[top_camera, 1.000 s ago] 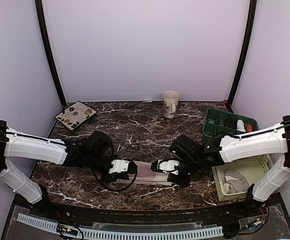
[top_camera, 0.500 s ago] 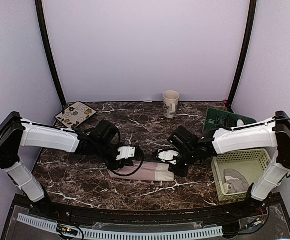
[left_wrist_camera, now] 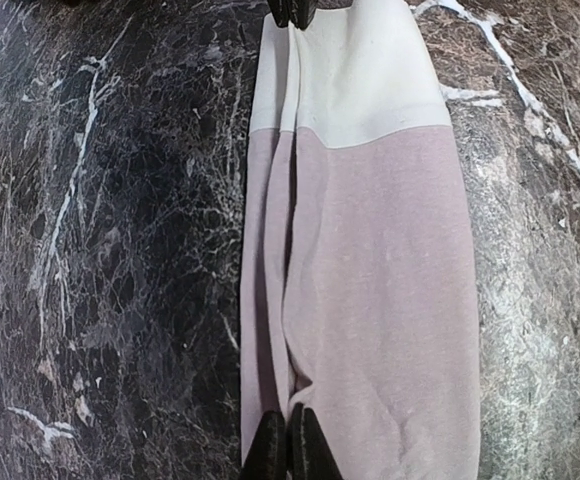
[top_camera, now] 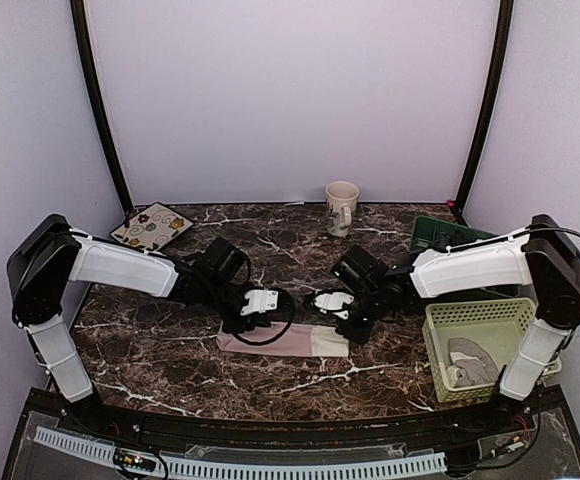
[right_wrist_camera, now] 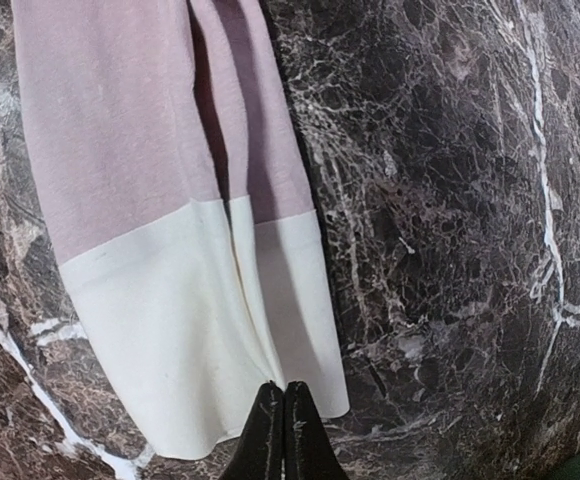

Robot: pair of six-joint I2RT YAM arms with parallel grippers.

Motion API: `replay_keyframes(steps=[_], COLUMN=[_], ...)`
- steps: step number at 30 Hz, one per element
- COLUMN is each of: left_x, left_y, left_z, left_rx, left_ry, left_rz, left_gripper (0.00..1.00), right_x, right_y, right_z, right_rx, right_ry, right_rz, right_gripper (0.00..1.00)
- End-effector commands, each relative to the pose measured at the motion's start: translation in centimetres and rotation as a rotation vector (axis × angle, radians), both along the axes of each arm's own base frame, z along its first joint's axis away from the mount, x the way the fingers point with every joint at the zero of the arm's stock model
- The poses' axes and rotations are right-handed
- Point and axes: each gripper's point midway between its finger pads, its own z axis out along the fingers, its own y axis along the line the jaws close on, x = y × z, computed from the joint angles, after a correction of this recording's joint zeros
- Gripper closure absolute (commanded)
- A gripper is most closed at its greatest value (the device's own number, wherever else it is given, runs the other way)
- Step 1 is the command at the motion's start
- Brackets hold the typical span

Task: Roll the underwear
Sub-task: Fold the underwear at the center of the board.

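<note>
Plainly, in the top external view the pink underwear (top_camera: 283, 341) is seen lying flat on the marble surface (top_camera: 270, 250) between the two arms, folded lengthwise into a narrow strip, pink end towards the left arm and cream panel towards the right; no turn of a roll is seen, so the rolling itself is judged not yet begun. The left tool (top_camera: 260, 305) and the right tool (top_camera: 328, 302) are held by the strip's two ends, each with its jaws together. On the right a pale green basket (top_camera: 475, 309) is found with a grey cloth (top_camera: 467, 358) in it; a dark green crate (top_camera: 432, 232) behind it is largely hidden by the right arm, and its contents cannot be told.

In the left wrist view the pink underwear (left_wrist_camera: 370, 280) is shown along its length, its folded layers meeting at a crease; the left tool (left_wrist_camera: 288, 445) is closed at the pink end, and whether a layer is pinched cannot be told.

In the right wrist view the right tool (right_wrist_camera: 282, 430) is likewise closed at the cream hem of the pink underwear (right_wrist_camera: 150, 200); a pinch cannot be confirmed. For the next move, one end would need to be taken and turned over towards the other, kept tight and straight lest the folds open.
</note>
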Motion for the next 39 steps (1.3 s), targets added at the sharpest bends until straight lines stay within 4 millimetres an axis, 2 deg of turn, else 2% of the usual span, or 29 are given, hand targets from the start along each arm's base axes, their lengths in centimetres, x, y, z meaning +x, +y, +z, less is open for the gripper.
replay_keyframes(steps=[1, 11, 15, 20, 25, 27, 30, 35, 39], left_x=[1.2, 1.9, 2.2, 3.0, 3.0, 3.1, 3.3, 5.4, 6.2], left_y=[-0.3, -0.1, -0.3, -0.8, -1.0, -0.9, -0.6, 0.5, 1.1], left_z=[0.6, -1.0, -1.0, 0.0, -0.7, -1.0, -0.9, 1.5, 3.7], left_rx=[-0.011, 0.018, 0.006, -0.018, -0.006, 0.001, 0.002, -0.016, -0.035], left_ry=[-0.028, -0.025, -0.023, -0.039, -0.031, -0.026, -0.026, -0.092, -0.03], left_rz=[0.013, 0.048, 0.068, 0.087, 0.078, 0.09, 0.119, 0.271, 0.437], left_gripper=[1.0, 1.0, 1.0, 1.0, 1.0, 0.98, 0.88, 0.69, 0.6], right_x=[1.2, 1.6, 1.5, 1.8, 2.0, 1.9, 2.0, 3.3, 3.6], right_y=[0.7, 0.3, 0.2, 0.3, 0.4, 0.3, 0.3, -0.1, -0.4], right_z=[0.0, -0.8, -0.9, -0.6, -0.4, -0.5, -0.2, 2.3, 3.7], right_rx=[0.013, -0.013, -0.015, -0.011, -0.012, -0.019, -0.017, -0.004, 0.023], right_ry=[-0.019, -0.005, -0.001, -0.015, -0.017, -0.007, -0.009, -0.077, -0.061], right_rz=[-0.009, -0.01, -0.006, -0.015, -0.015, -0.016, -0.035, -0.105, -0.161], right_gripper=[1.0, 1.0, 1.0, 1.0, 1.0, 1.0, 1.0, 0.78, 0.6])
